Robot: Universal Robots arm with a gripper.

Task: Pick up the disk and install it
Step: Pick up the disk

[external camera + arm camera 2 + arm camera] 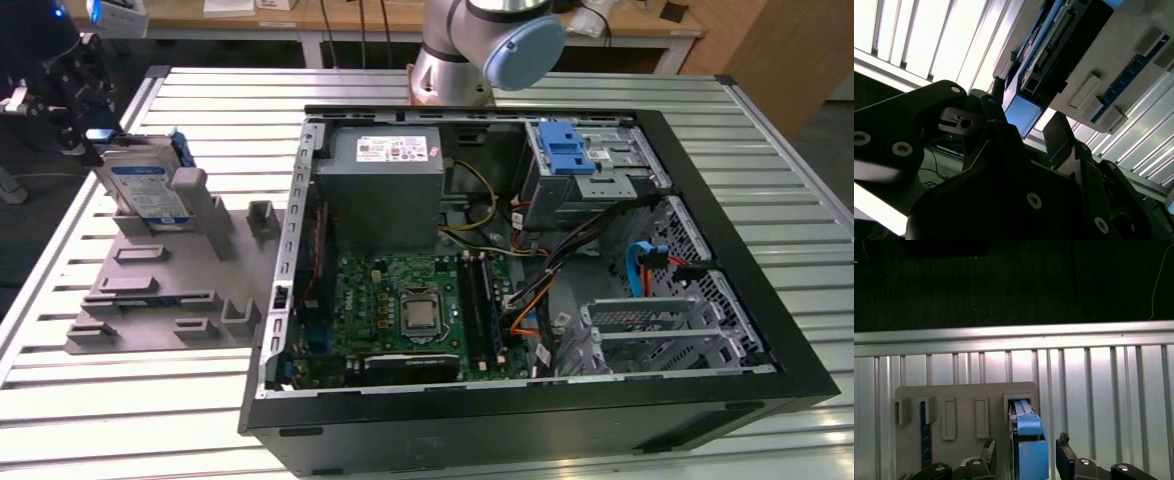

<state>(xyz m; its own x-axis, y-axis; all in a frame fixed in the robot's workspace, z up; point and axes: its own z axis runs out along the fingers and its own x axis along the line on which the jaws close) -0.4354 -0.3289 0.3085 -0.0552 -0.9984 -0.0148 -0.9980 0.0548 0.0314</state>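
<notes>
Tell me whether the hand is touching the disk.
Apart. In the first wrist view the hand is open, its fingers flanking the disk with a gap showing on each side.

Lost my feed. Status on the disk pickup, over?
Gripper open, fingers either side of disk. Disk upright in grey holder, not gripped. Nothing blocking.

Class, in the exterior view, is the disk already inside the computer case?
No, the disk stands in the grey holder beside the computer case.
</notes>
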